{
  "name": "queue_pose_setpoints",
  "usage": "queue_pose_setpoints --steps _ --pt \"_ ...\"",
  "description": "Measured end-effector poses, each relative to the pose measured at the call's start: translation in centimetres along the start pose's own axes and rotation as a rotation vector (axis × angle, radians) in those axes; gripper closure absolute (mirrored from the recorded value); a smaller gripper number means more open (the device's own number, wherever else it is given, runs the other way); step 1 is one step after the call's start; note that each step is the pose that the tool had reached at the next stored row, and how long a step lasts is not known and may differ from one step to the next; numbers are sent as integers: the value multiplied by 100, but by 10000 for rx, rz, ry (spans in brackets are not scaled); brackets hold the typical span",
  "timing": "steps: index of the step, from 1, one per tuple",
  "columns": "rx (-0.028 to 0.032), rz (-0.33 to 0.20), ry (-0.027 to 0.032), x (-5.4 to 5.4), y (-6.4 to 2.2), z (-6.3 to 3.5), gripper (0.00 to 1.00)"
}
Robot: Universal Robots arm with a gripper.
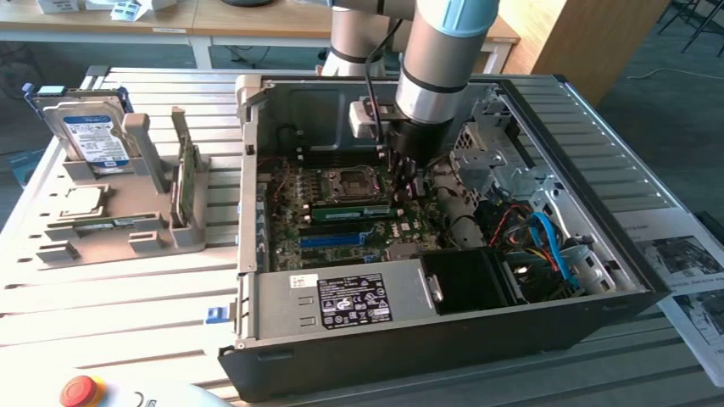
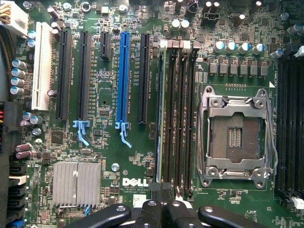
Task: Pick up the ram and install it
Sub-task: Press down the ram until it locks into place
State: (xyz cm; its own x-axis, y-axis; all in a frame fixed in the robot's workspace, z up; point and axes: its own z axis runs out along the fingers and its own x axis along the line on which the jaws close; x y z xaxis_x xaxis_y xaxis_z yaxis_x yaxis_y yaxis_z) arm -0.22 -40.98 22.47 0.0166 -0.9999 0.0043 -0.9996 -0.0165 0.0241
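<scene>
The ram (image 2: 161,109) is a thin green stick seen edge-on, standing in the memory slot nearest the blue slot, beside the CPU socket (image 2: 236,137). In the exterior view the ram (image 1: 348,209) shows as a green strip low in the open computer case. My gripper (image 2: 161,205) is shut, its two black fingers (image 2: 151,211) pressed together directly over one end of the stick. Whether the tips touch it I cannot tell. In the exterior view my gripper (image 1: 411,180) reaches down into the case at the stick's end on the exterior view's right.
The case wall (image 1: 453,335) surrounds the motherboard, with a power supply (image 1: 339,301) in front and cables (image 1: 543,233) at the exterior view's right. A grey holder (image 1: 169,233) on the exterior view's left carries a hard drive (image 1: 93,136), another green stick (image 1: 182,178) and a CPU (image 1: 80,201). A red stop button (image 1: 81,390) sits near the front.
</scene>
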Motion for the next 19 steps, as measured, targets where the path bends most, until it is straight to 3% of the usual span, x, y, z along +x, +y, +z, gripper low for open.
queue_pose_setpoints --steps 19 --pt "0 1 -1 0 0 22 90"
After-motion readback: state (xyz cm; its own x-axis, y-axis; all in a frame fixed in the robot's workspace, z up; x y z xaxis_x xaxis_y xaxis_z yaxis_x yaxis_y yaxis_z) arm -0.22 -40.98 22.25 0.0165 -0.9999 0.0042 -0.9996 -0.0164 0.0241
